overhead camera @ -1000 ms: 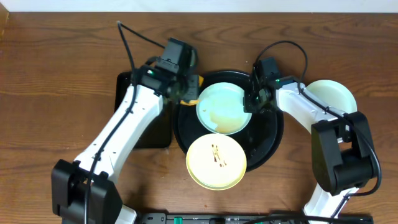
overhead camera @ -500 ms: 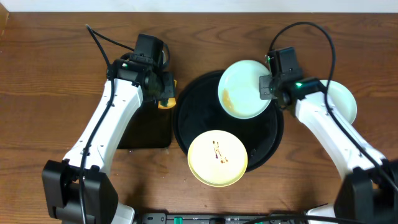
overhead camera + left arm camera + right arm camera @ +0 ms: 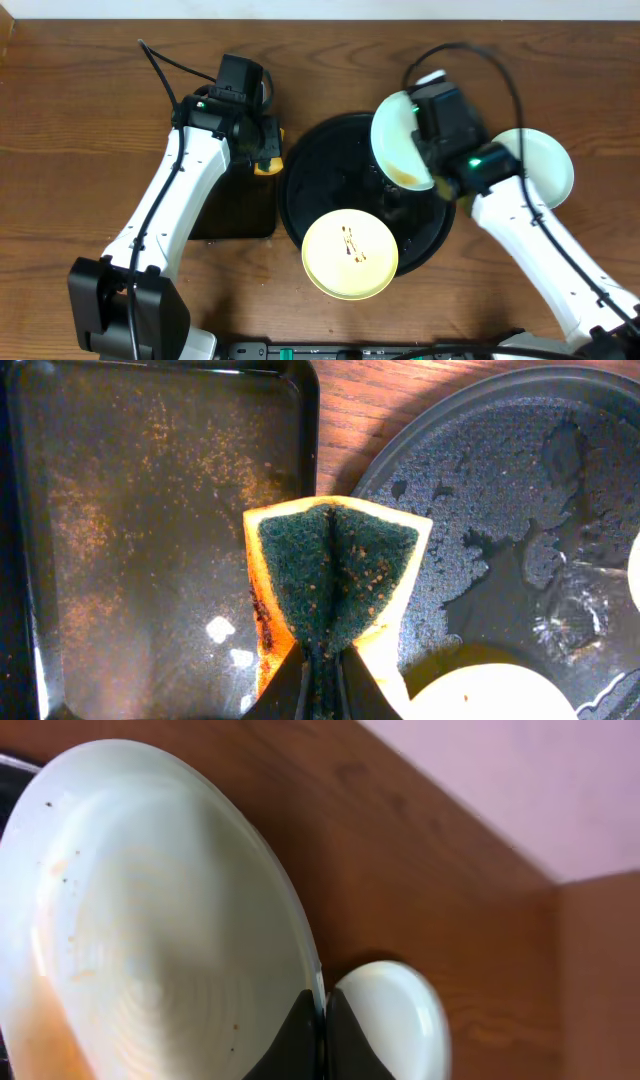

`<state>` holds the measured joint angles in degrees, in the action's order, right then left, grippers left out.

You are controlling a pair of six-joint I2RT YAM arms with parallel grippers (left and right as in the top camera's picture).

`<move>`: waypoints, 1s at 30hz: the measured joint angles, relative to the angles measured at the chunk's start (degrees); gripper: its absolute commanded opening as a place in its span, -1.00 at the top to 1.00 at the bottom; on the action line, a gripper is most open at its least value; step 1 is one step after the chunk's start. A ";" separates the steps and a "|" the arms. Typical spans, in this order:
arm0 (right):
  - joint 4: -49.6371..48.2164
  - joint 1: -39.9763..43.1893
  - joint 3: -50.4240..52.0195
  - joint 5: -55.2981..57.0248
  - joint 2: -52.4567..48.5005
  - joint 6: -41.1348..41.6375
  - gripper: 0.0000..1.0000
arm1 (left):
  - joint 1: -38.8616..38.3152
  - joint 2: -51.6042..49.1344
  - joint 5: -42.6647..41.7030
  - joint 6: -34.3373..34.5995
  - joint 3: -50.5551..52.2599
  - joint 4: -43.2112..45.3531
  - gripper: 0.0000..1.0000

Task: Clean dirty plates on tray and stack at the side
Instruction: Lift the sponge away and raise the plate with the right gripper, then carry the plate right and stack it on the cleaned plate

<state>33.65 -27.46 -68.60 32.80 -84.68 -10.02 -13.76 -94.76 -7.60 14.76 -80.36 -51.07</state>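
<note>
Overhead and wrist views of the two arms at work. The left gripper [image 3: 260,148] is pinched on a yellow sponge [image 3: 268,160] with a dark green scouring face, folded between the fingers [image 3: 300,680]; the sponge hangs over the gap between the rectangular black tray [image 3: 235,215] and the round black tray [image 3: 340,180], near the far left rim of the latter; the round tray's floor shows wet patches in the left wrist view. The right gripper [image 3: 322,1010] is clamped on the rim of a pale mint plate [image 3: 398,135], held steeply tilted above the far right part of the round tray, an orange-brown smear at its lower edge; faint orange traces remain on its face in the right wrist view. A pale yellow plate [image 3: 350,256], with thin brown streaks at centre, lies flat on the near part of the round tray, overhanging its rim. A second pale plate [image 3: 545,160] rests on the wood-grain tabletop [image 3: 100,100] to the right of the round tray, partly hidden by the right arm.
</note>
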 measured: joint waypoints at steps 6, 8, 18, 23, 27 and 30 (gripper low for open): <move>-0.44 -8.76 0.00 12.59 0.00 -5.73 0.98 | 0.00 0.00 0.00 0.00 0.00 -0.02 0.86; -0.74 -10.23 0.00 16.22 0.00 -6.54 0.98 | 0.00 0.00 0.00 0.00 0.00 -0.02 0.85; -1.36 -10.54 0.00 23.87 0.00 -5.03 0.98 | 0.00 0.00 0.00 0.00 0.00 -0.04 0.85; 0.44 -9.03 0.00 23.28 0.00 2.12 0.98 | 0.00 0.00 0.00 0.00 0.00 -0.09 0.85; 3.96 -3.15 0.04 18.23 0.00 10.03 0.98 | 0.00 0.00 0.00 0.00 0.00 -0.13 0.85; 4.50 2.16 0.04 14.73 0.00 14.27 0.98 | 0.00 0.00 0.02 0.00 0.00 -0.13 0.85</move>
<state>38.15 -25.30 -68.55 47.53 -84.68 4.25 -13.76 -94.76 -7.57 14.76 -80.36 -51.20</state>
